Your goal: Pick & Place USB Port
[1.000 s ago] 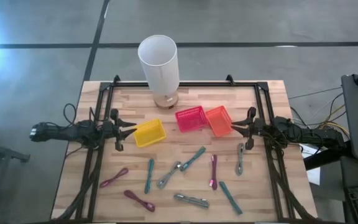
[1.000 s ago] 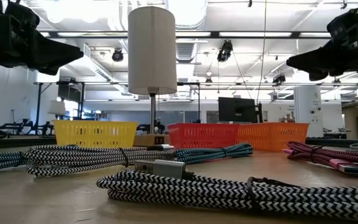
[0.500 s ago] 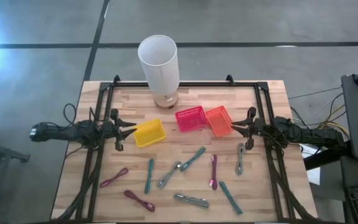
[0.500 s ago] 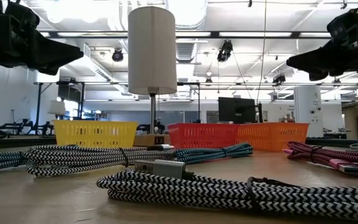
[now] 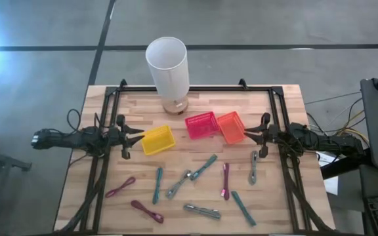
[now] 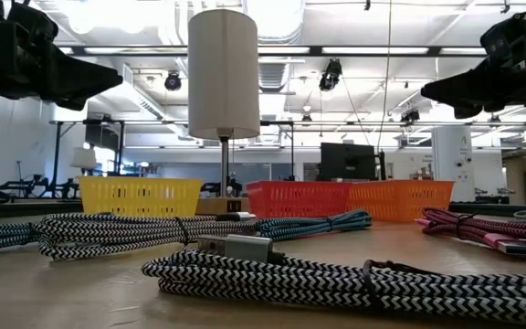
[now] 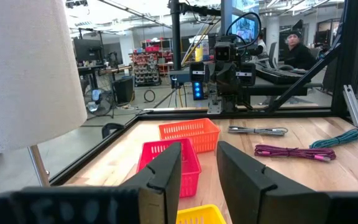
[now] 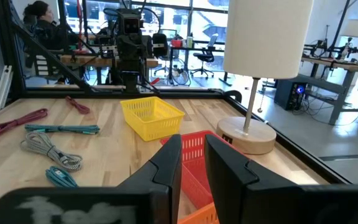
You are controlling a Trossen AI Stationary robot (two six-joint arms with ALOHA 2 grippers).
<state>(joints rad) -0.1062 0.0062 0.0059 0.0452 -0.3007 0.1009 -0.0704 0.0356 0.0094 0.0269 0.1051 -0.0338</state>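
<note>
Wooden tabletop (image 5: pixel 195 98) is carrying a white lamp (image 5: pixel 168 65), a yellow basket (image 5: pixel 158 139), a red basket (image 5: pixel 201 124) and an orange basket (image 5: pixel 230 126), with bundled cables (image 5: pixel 202 168) lying nearer the front edge. From above, the left claw (image 5: pixel 136 137) is hovering beside the yellow basket and the right claw (image 5: pixel 249 136) beside the orange one. Each wrist view is showing its fingers (image 7: pixel 166 171) parted by a narrow gap, gripping nothing.
</note>
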